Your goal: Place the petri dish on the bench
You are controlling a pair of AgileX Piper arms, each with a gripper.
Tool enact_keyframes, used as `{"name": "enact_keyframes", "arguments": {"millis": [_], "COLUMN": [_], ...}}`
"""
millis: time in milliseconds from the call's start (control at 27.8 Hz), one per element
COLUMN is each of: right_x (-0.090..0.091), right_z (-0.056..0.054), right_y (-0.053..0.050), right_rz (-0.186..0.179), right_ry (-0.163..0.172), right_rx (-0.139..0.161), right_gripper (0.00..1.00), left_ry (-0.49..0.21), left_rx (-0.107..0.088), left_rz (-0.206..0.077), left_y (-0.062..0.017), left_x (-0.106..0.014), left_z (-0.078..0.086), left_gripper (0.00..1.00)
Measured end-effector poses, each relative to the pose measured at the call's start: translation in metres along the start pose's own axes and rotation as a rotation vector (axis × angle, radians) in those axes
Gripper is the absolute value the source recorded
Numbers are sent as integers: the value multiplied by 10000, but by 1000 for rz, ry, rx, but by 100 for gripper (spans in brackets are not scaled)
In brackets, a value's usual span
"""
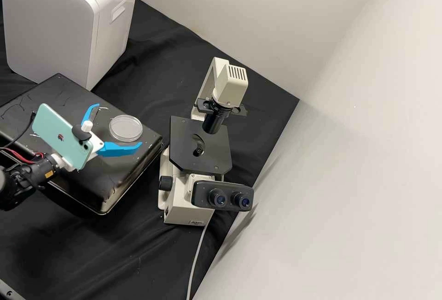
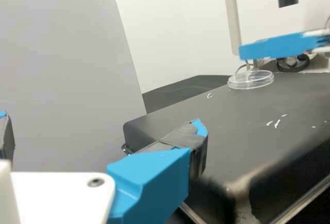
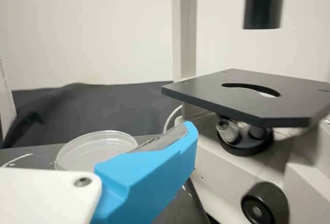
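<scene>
Petri dish [image 1: 125, 127] flat on the black box [image 1: 60, 92], near the corner next to the microscope [image 1: 198, 171]. Right gripper [image 1: 119, 124] spread wide and empty, one blue finger on either side of the dish. Left gripper [image 2: 100, 123] low at the box's far edge, well apart from the dish, likewise gaping, holding nothing.

You get soft, even light; black surface [image 1: 115, 254] stays dim; microscope [image 1: 184, 194] shadow falls on wall [image 1: 368, 152]; sheen on glossy box [image 1: 119, 171].
</scene>
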Motion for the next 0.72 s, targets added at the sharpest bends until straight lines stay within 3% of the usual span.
{"name": "enact_keyframes", "arguments": {"millis": [72,252,468,576,720], "right_x": [-108,-250,-269,-269,-269], "right_z": [-5,40,47,47,47], "right_y": [19,42,34,34,34], "right_rz": [-3,-13,-20,-20,-20], "right_ry": [11,10,9,9,9], "right_rx": [7,60,62,62,62], "right_gripper": [100,100,100,100,100], "left_ry": [3,14,6,13,19], "left_rx": [-2,18,21,-6,-99], "left_rz": [-1,11,42,70,103], "left_y": [-1,24,83,131,187], "left_x": [-1,-18,-49,-65,-85], "left_z": [-1,5,24,3,-25], "left_gripper": [100,100,100,100,100]}}
